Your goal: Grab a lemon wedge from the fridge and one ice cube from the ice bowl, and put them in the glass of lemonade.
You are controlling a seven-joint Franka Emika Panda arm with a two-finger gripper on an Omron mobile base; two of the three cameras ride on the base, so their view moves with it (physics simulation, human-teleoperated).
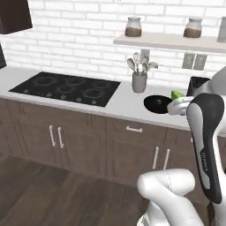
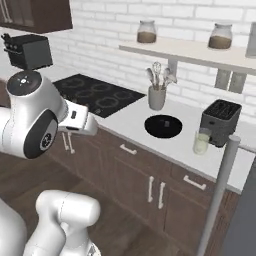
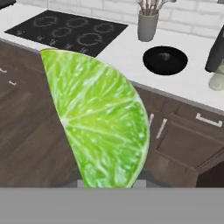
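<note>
Hand view: the lemon wedge [image 3: 100, 127] sits right in front of the camera, flat cut face toward the lens, pale membranes radiating from the centre, curved rind edge to the right. Its lower end disappears at the bottom of the view where the gripper's finger tips would rise, so the gripper is pinching the wedge; the tips themselves are covered by it.

Left base view: a bit of the green wedge [image 1: 177, 94] peeks out at the far right, above the white hand and just right of the ice bowl [image 1: 157, 103]. The gripper itself is partly hidden behind the arm's upper link here.

Bench [image 2: 125, 122], white top over brown cabinet fronts:
- black cooktop [image 2: 95, 93] at the left;
- grey utensil cup [image 2: 156, 97] with whisk and spoons, toward the back wall;
- ice bowl [image 2: 163, 126], round, shallow, black, just in front of the cup and nearer the bench edge; contents cannot be made out;
- glass of lemonade [image 2: 201, 142], pale liquid, right of the bowl, standing just beside the black toaster [image 2: 220, 121], on its near left side.

In the hand view the bowl [image 3: 165, 60] lies beyond the wedge, up and to the right, with the glass [image 3: 217, 79] at the right edge.

Wall shelf [image 2: 190, 50] above the bench carries two jars [image 2: 146, 31] with brown contents.

Fridge [image 2: 242, 220]: grey door edge and long bar handle at the lower right of the right base view.
</note>
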